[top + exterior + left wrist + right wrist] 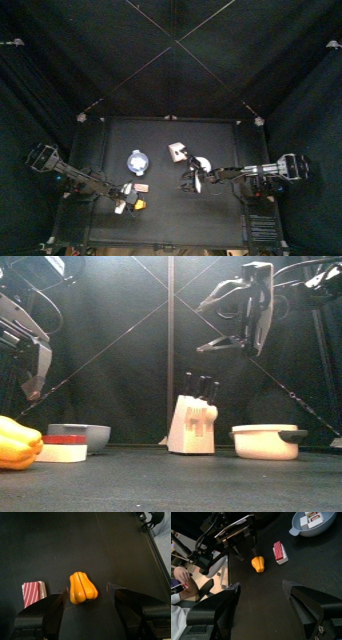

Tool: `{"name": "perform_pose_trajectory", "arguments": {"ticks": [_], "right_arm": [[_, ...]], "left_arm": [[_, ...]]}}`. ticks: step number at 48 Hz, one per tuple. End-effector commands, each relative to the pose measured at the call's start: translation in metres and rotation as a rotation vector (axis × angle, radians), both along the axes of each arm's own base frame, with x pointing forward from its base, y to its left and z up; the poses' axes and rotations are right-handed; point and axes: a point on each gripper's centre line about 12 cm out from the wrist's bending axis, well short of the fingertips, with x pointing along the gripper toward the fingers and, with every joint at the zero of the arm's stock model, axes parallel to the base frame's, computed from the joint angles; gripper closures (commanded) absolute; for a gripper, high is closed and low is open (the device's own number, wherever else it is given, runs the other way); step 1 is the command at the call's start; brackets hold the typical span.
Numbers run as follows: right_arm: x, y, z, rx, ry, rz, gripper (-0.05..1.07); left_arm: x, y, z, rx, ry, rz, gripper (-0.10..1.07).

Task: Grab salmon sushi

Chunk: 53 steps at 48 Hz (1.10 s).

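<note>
From above, the left arm is reaching in from the left side, its left gripper (pixel 118 192) hanging near the table's (pixel 160 135) front-left part, just beside a small yellow pepper (pixel 136 205) and the salmon sushi (pixel 128 187). A blue bowl (pixel 136 161) is sitting behind them. The right gripper (pixel 203 178) is hovering near the middle, close to a knife block (pixel 178 152) and a white pot (pixel 190 183).

At table level, the pepper (pixel 16 444) is lying at the far left, with the sushi (pixel 62 447), red over white, just beside it and in front of the bowl (pixel 83 436). The knife block (pixel 194 424) and pot (pixel 265 441) are standing further right. Both arms are hanging above.

The left wrist camera is showing its jaws spread wide, holding nothing, the pepper (pixel 83 587) lying between them and the striped sushi (pixel 32 593) off to one side.

The right wrist camera is showing its own jaws parted and empty, with the left gripper (pixel 241 548) poised over the pepper (pixel 258 563), the sushi (pixel 279 551) beside it, and the bowl (pixel 312 522) beyond.
</note>
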Motion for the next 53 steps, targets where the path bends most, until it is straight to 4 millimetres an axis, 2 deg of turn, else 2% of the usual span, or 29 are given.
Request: {"name": "perform_pose_trajectory", "arguments": {"ticks": [1, 8, 17, 27, 53], "right_arm": [[0.0, 0.0, 0.007, 0.0, -0.023, 0.0, 0.05], [0.0, -0.001, 0.007, -0.003, -0.023, -0.002, 0.05], [0.004, -0.003, 0.007, -0.005, -0.022, -0.004, 0.05], [0.008, -0.003, 0.0, -0.007, 0.0, -0.002, 0.05], [0.009, -0.001, -0.003, -0.008, 0.007, 0.003, 0.05]], "left_arm": [[-0.001, 0.0, 0.008, -0.012, -0.028, 0.0, 0.02], [-0.005, 0.003, 0.015, -0.006, -0.065, -0.014, 0.02], [-0.002, 0.029, 0.018, 0.082, -0.129, -0.006, 0.03], [0.004, 0.056, 0.005, 0.088, -0.148, 0.077, 0.03], [0.006, 0.072, -0.023, 0.097, -0.059, 0.139, 0.03]]}}
